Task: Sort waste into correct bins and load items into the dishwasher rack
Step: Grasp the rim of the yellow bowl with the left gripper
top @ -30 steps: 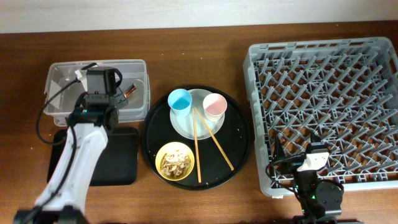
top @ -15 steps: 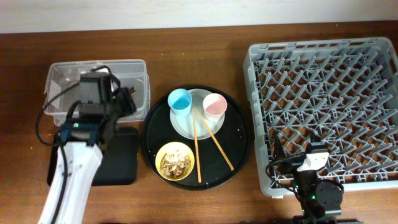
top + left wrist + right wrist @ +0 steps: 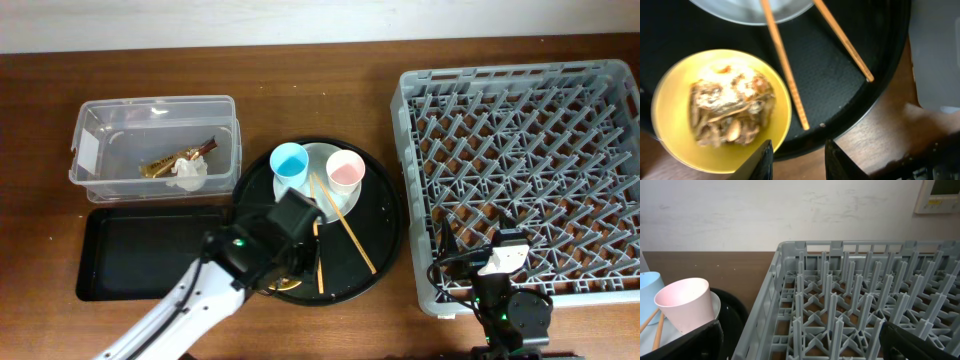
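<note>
**Bowl half hidden beneath the left arm**

From overhead, the left arm's white and black casing covers nearly all of the yellow bowl (image 3: 779, 117), which sits at the near edge of the round black tray (image 3: 385, 220). The left wrist view shows the bowl as smooth, glossy and round. It holds a beige-brown heap of food scraps (image 3: 732, 107) flecked with white grains, and its left rim is blurred.

The left hand (image 3: 799, 150) hovers over the tray's near rim just beside the bowl, its two dark fingers parted with nothing between them. Two slim wooden chopsticks (image 3: 785, 65) lie splayed on the tray. Their far ends rest on the pale plate (image 3: 320, 155), which the wrist view cuts off at the top. The blue cup (image 3: 290, 161) and pink cup (image 3: 346, 168) stand on that plate.

Crumpled tissue (image 3: 187, 172) and a shiny golden wrapper (image 3: 160, 165) lie in the clear tub (image 3: 120, 135). The shallow black tray (image 3: 140, 250) lies just near of it on the desk (image 3: 300, 80).

The right hand (image 3: 800, 330) sits at the near left corner of the grey lattice rack (image 3: 520, 130), spread wide and gripping nothing. The frame crops its arm.
</note>
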Controlling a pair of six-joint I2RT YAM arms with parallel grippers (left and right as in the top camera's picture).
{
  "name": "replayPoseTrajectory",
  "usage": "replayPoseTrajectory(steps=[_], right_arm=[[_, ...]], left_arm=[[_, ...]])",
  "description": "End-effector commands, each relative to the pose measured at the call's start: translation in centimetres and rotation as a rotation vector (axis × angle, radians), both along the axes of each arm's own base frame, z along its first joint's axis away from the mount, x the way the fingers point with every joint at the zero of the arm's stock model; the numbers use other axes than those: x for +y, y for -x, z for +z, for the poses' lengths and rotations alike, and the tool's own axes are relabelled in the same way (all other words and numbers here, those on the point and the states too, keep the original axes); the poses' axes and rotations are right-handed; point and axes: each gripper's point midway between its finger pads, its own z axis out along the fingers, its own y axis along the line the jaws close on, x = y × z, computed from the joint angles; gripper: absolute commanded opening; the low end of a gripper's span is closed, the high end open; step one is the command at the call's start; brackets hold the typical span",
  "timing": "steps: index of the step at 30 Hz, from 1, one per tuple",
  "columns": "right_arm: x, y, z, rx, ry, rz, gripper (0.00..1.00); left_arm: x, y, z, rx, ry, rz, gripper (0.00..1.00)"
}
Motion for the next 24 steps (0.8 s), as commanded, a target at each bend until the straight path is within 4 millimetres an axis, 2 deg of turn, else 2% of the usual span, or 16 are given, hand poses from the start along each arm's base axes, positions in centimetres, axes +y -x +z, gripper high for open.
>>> replayPoseTrajectory(steps=[1, 10, 13, 16, 20, 22, 24], right_arm=[[0.0, 0.0, -0.2, 0.005, -0.011, -0.003, 0.98], [0.0, 0.0, -0.2, 0.005, -0.011, -0.003, 0.99], [0.0, 0.0, -0.2, 0.005, -0.011, -0.003, 0.98], [0.0, 0.0, -0.2, 0.005, -0.011, -0.003, 0.98], [0.0, 0.0, -0.2, 0.005, -0.011, -0.003, 0.98], [0.0, 0.0, -0.2, 0.005, -0.011, -0.003, 0.98], [0.0, 0.0, -0.2, 0.005, -0.011, -0.003, 0.98]], left_arm=[[-0.6, -0.2, -1.9, 0.002, -0.049, 0.025, 0.33], [-0.7, -0.2, -9.0, 0.138, -0.202, 0.018, 0.33], [-0.5, -0.2, -9.7, 0.15, -0.225, 0.019, 0.32], [-0.4, -0.1, -10.2, 0.16, -0.236, 0.019, 0.16], [-0.4, -0.1, -10.2, 0.16, -0.235, 0.018, 0.01], [-0.4, -0.1, -10.0, 0.161, -0.236, 0.018, 0.0], [-0.6, -0.3, -9.0, 0.152, -0.227, 0.018, 0.0]])
